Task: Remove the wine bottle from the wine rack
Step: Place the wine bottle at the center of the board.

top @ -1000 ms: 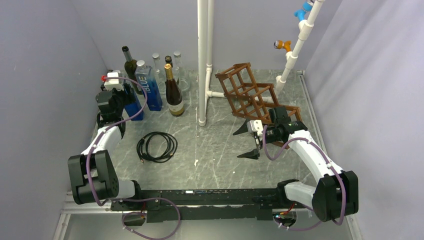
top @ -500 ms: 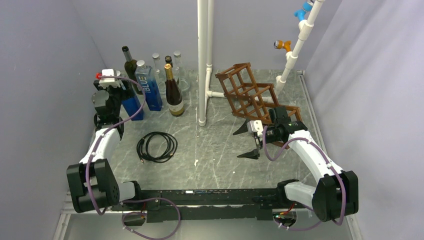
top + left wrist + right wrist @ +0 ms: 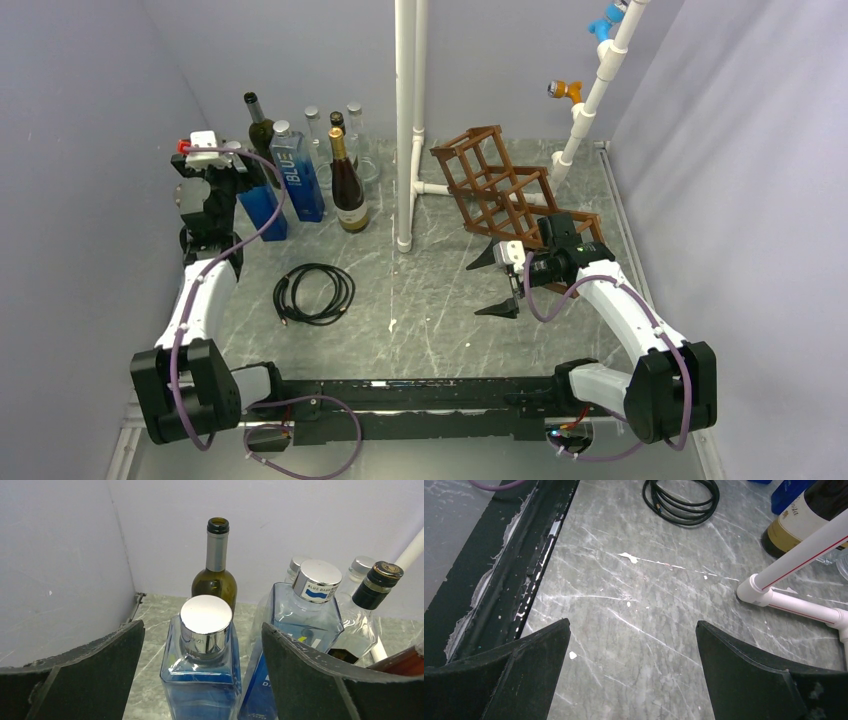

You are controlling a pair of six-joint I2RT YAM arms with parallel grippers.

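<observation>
Just lifted the left hand (image 3: 202, 629), spread wide, above the blue square glass bottle (image 3: 201, 690), well left of the brown wooden lattice wine rack (image 3: 499, 185). Seeing no bottle racked, so probably done. Right hand (image 3: 497, 282) wide too, beside it.

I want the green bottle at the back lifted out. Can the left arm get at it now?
Probably only from above: the blue bottle stands between the open left fingers and the green bottle, whose neck looks clear.
</observation>
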